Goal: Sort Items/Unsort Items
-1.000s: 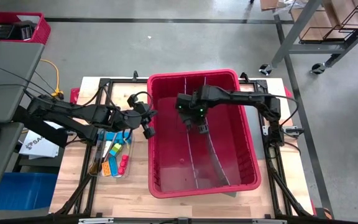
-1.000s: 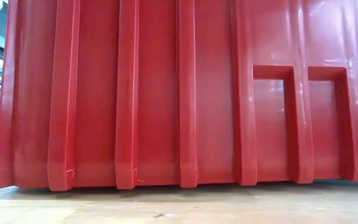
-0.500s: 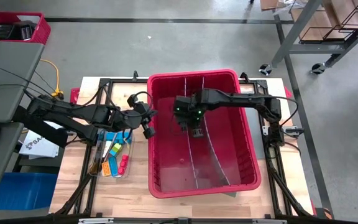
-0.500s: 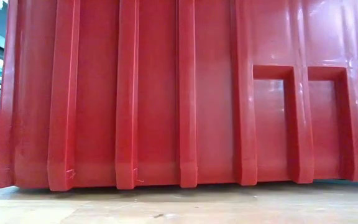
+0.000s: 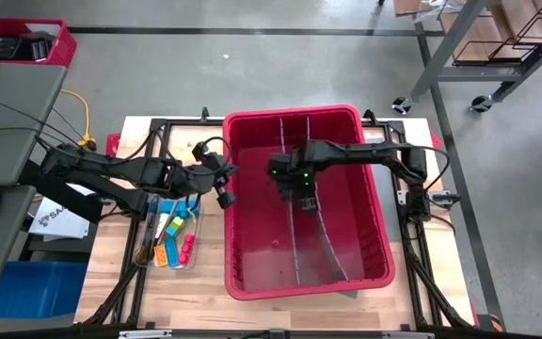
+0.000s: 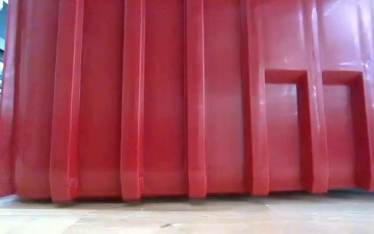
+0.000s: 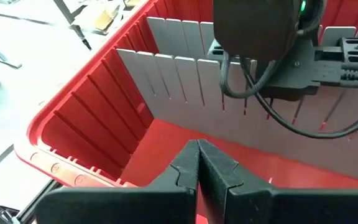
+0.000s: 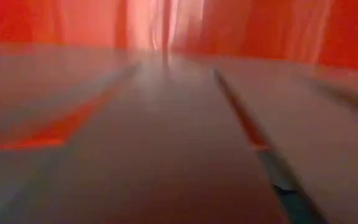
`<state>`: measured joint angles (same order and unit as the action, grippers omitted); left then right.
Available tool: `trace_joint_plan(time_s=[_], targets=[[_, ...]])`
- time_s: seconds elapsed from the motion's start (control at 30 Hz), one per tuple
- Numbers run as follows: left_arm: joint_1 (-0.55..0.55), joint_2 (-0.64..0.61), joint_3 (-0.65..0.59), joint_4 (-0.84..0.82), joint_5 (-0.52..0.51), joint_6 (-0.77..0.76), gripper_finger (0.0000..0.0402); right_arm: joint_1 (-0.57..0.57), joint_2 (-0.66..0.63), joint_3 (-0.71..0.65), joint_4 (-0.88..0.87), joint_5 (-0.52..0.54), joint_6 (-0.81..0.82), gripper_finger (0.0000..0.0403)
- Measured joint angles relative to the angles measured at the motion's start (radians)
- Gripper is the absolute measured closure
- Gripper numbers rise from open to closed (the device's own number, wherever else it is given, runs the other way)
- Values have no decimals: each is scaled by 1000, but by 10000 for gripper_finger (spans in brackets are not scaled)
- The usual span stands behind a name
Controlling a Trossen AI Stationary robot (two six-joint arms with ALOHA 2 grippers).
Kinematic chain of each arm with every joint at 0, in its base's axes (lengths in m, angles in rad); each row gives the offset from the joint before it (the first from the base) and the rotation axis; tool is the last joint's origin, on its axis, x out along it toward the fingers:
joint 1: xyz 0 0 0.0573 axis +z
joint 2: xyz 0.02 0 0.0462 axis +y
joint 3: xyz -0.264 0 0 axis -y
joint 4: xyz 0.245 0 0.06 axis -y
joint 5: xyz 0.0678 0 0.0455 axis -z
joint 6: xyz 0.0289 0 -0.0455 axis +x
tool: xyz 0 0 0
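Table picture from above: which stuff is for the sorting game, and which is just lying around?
For sorting: the coloured blocks in the clear tray; the red bin with its dividers.

Just lying around: white paper, small red crate, metal cart.

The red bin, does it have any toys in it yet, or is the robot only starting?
Nearly nothing looks sorted. The red bin shows only one small red speck on its floor, too tiny to name. The colourful items all sit in a clear tray beside it. Nothing is in hand: the left gripper is shut and empty at the bin's edge, and the right gripper is shut over the dividers. So all the moving is left.
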<state>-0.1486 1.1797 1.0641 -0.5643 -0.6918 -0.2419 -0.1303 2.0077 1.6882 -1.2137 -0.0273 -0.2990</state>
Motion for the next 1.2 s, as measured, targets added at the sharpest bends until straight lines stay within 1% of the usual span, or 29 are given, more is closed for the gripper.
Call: trace_joint_plan(time_s=[0.13, 0.23, 0.33, 0.57, 0.7, 0.93, 1.03, 1.2], targets=[[6, 0, 0, 0, 0, 0, 402, 6, 4, 3, 81, -24, 59, 403], [12, 0, 0, 0, 0, 0, 401, 14, 6, 3, 101, -22, 55, 403], [12, 0, 0, 0, 0, 0, 402, 14, 4, 4, 45, -8, 37, 403], [12, 0, 0, -9, 0, 0, 401, 12, -7, 3, -25, 5, 12, 403], [12, 0, 0, -33, 6, -1, 401, 13, -7, 2, -146, 83, 3, 403], [12, 0, 0, -49, 6, -1, 402, 13, -4, -2, -281, 129, -22, 403], [12, 0, 0, -50, 7, -1, 402, 13, -7, -2, -272, 125, -17, 403], [12, 0, 0, -53, 9, -1, 402, 15, -25, -1, -133, 73, 9, 403]])
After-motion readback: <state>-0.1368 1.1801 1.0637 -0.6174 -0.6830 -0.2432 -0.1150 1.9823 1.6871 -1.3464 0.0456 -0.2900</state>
